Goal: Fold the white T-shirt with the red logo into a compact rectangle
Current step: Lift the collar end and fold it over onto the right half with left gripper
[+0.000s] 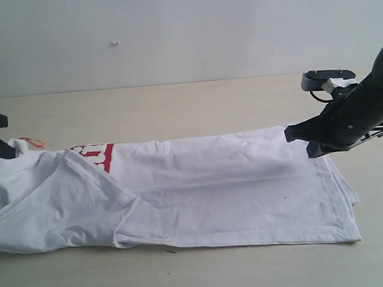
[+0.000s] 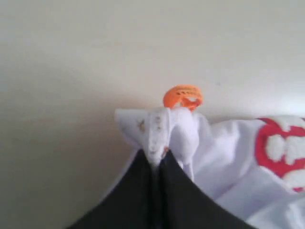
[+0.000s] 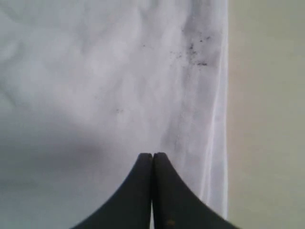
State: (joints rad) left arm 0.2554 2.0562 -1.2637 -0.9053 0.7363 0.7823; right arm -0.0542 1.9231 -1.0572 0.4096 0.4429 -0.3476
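The white T-shirt (image 1: 201,188) lies folded lengthwise in a long band across the table. Part of the red logo (image 1: 96,156) shows near its left end, and again in the left wrist view as red logo (image 2: 281,152). My left gripper (image 1: 6,149) is shut on the ribbed collar (image 2: 157,129) beside the orange neck tag (image 2: 183,97). My right gripper (image 1: 288,135) sits at the shirt's far edge near the hem end. Its fingertips (image 3: 152,156) are pressed together over the white cloth (image 3: 95,86), and no fabric shows between them.
The shirt lies on a pale wooden table (image 1: 189,104) with a plain wall behind. The hem end (image 1: 348,199) shows several stacked layers near the right. The right arm (image 1: 365,107) reaches in from the right above the table.
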